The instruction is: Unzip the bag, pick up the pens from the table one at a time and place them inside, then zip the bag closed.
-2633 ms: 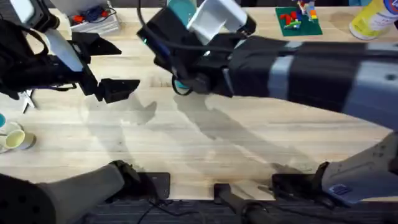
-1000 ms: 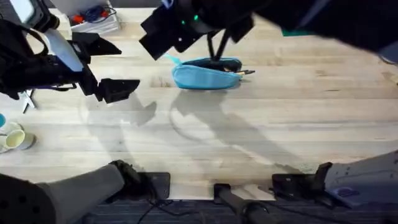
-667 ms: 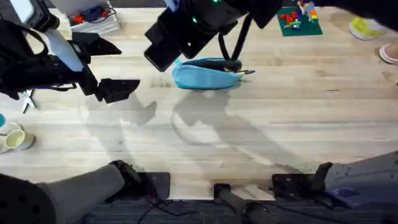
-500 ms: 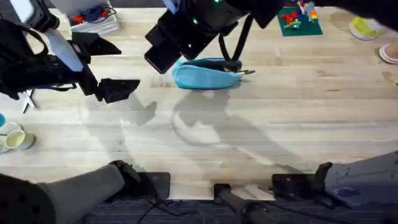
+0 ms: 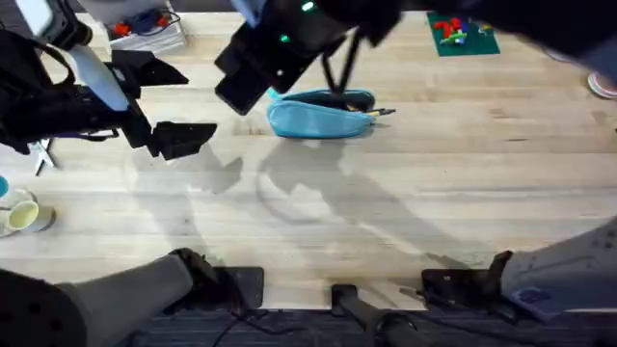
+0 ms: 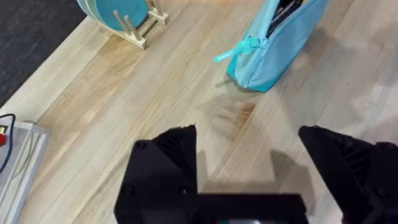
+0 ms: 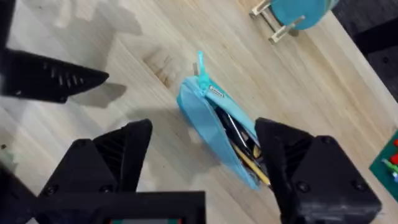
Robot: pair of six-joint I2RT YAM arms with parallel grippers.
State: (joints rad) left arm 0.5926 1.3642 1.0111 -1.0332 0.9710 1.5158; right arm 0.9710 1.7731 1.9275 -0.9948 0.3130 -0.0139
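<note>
- Table [image 5: 405, 183]: pale plank wood, spanning the whole overhead view, both arm bases along the near edge.
- Right arm: large, dark and blurred, reaching across the far middle of the overhead view, directly above the bag.
- Left arm: held over the left part of the table, well apart from the bag.
- Right gripper [image 7: 202, 163]: released, black fingers spread wide and holding nothing, hanging above the bag with a finger to either side of it in the right wrist view.
- Left gripper [image 6: 249, 163]: released too, fingers parted over bare wood, nothing between them; bag lying farther off beyond the fingertips.
- Bag [image 5: 318, 116]: light blue pouch lying on the table at far centre, zipper open along the top, teal pull tab [image 7: 199, 63] sticking out at one end.
- Round teal object on a wooden stand [image 6: 121, 15]: near the table's far edge, beside the bag but apart from it.
- Pens [image 7: 244, 144]: inside the open bag, a yellowish one and a dark one lying lengthwise in the gap; a tip poking out at the bag's right end in the overhead view.
</note>
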